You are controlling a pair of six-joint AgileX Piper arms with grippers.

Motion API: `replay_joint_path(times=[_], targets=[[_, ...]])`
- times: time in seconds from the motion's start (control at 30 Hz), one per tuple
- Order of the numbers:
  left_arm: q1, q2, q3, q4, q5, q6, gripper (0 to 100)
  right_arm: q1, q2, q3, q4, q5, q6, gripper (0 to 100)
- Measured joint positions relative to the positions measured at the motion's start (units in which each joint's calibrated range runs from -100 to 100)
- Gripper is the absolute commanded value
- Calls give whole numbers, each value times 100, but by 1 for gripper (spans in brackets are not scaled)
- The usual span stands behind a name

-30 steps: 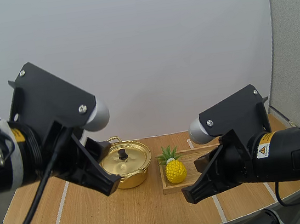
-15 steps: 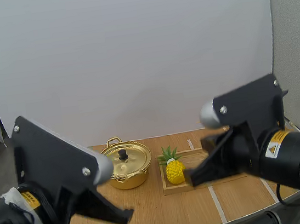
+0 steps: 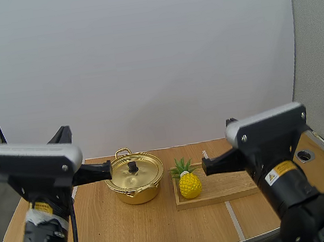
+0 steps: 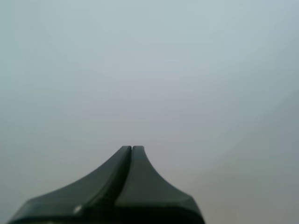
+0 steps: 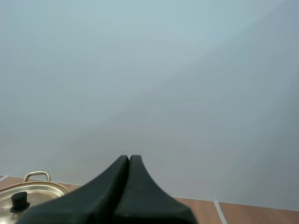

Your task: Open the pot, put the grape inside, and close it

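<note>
Two grippers are on the move, held up above the wooden worktop (image 3: pixel 164 228) and aimed flat at the white wall (image 3: pixel 143 70) on the far side. Your left gripper (image 3: pixel 107 169) has its jaws pressed together on nothing, and so has your right gripper (image 3: pixel 206 164). I think they are getting ready.

The shiny gold pot (image 3: pixel 136 184) sits left of the middle, just by the left gripper. Its gold lid (image 3: pixel 139 170) is on, and the black knob (image 3: pixel 133 167) points up.

The fruit here is a yellow toy pineapple (image 3: pixel 189 184), not a grape. It stands on the left end of the flat wooden tray (image 3: pixel 230 186), just right of the pot. Its long side runs up and down, green leaves on top, so grabbing it from the sides looks easy.
</note>
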Motion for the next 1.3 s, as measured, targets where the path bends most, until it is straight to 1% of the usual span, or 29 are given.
replay_joint_path(times=[0.03,0.1,0.2,0.37,0.53,0.73,0.87,0.93,1.0,1.03,1.1,1.2,1.23,1.27,1.3], targets=[[0,0,267,-194,-500,0,0,0,0,278,0,-154,0,0],[0,0,606,-453,-834,-11,0,0,0,499,0,-188,0,0],[0,0,745,-561,-723,-17,0,0,0,545,0,-48,0,0],[0,0,756,-576,-274,133,0,0,0,545,0,766,0,0],[0,0,761,-586,915,690,0,0,0,559,0,1670,0,0],[0,0,771,-590,1939,800,0,0,0,559,-33,2484,0,0],[25,-12,780,-590,2906,799,0,0,0,559,-182,2839,0,0],[58,-12,780,-474,3099,594,0,0,0,559,-219,2902,0,0],[78,-12,771,-167,3178,138,0,0,0,559,-219,2921,0,0],[88,-12,771,43,3268,-119,0,0,0,559,-219,2946,0,0],[87,-12,771,781,3643,-823,0,0,0,559,-229,3039,0,0],[87,-12,771,1665,3935,-1789,0,0,0,559,-229,3230,0,0],[87,-12,771,1901,3976,-2043,0,0,0,559,-229,3245,0,0],[87,-12,771,2044,4039,-2324,0,0,0,559,-229,3245,11,0],[87,-12,771,2128,4058,-2452,0,0,0,559,-229,3245,31,0]])
